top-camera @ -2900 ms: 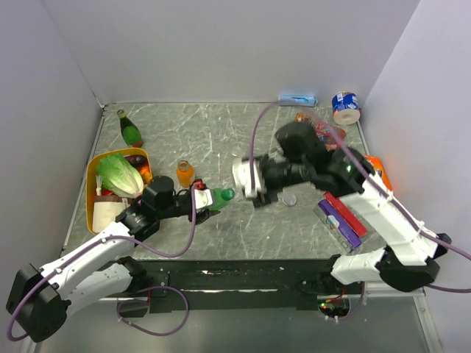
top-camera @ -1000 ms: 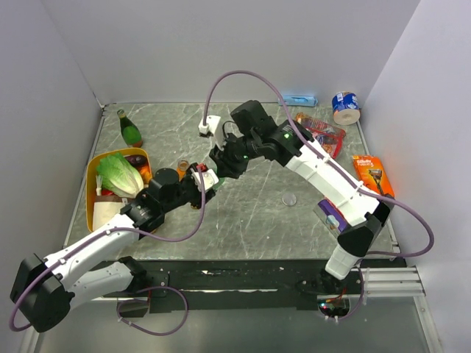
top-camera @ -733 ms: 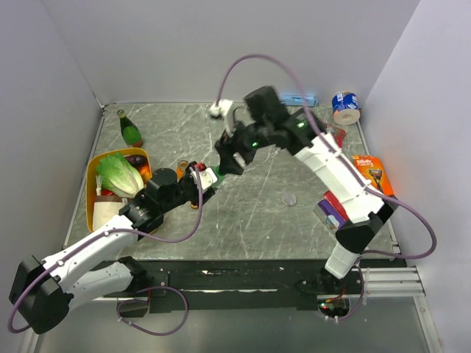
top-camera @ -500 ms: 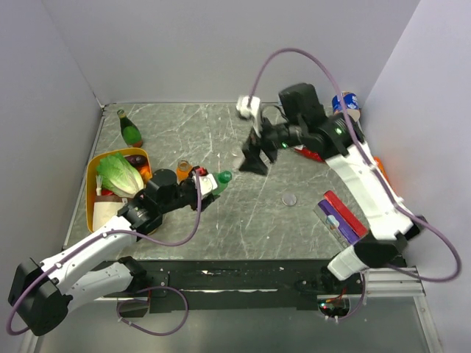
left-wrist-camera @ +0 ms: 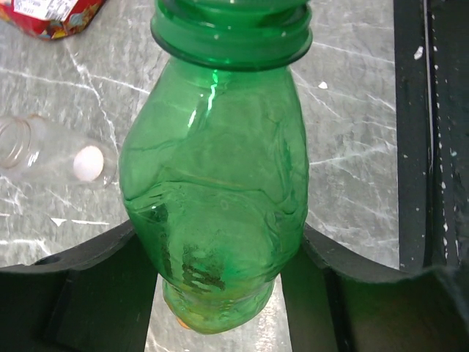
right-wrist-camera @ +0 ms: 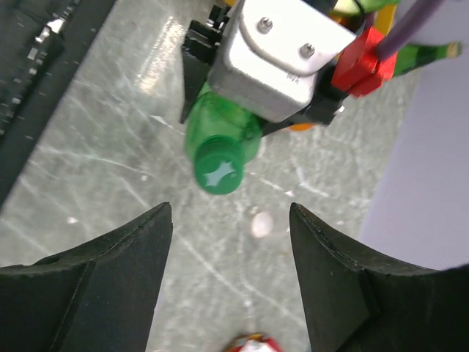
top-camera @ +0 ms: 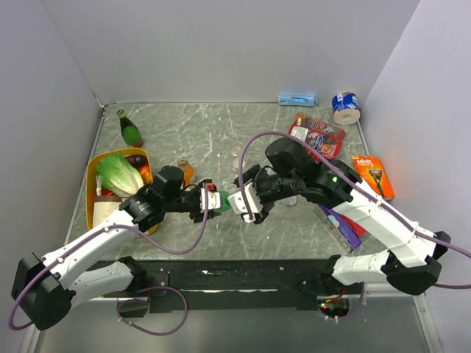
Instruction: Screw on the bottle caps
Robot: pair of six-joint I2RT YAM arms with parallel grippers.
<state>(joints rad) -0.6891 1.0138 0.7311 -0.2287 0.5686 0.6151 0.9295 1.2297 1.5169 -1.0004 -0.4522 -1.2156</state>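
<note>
Swinging back from the upper right of the overhead frame, the right gripper (right-wrist-camera: 229,220) is now lining up at the centre, nose to nose with the left gripper (left-wrist-camera: 220,242). That left one is clamping the green bottle (left-wrist-camera: 220,169) by its belly and holding it tipped with the neck toward the right arm. I'm presenting it that way so the cap end is free to be turned. At the middle of the right wrist view the green cap (right-wrist-camera: 218,174) is sitting on the neck just beyond the right fingers, which are standing wide apart with nothing between them. I'm judging it still needs gripping and twisting — how tight it is, I can't tell. At the left edge of the left wrist view the clear bottle (left-wrist-camera: 44,147) is lying on its side on the table (right-wrist-camera: 88,169), its mouth looking open.
</note>
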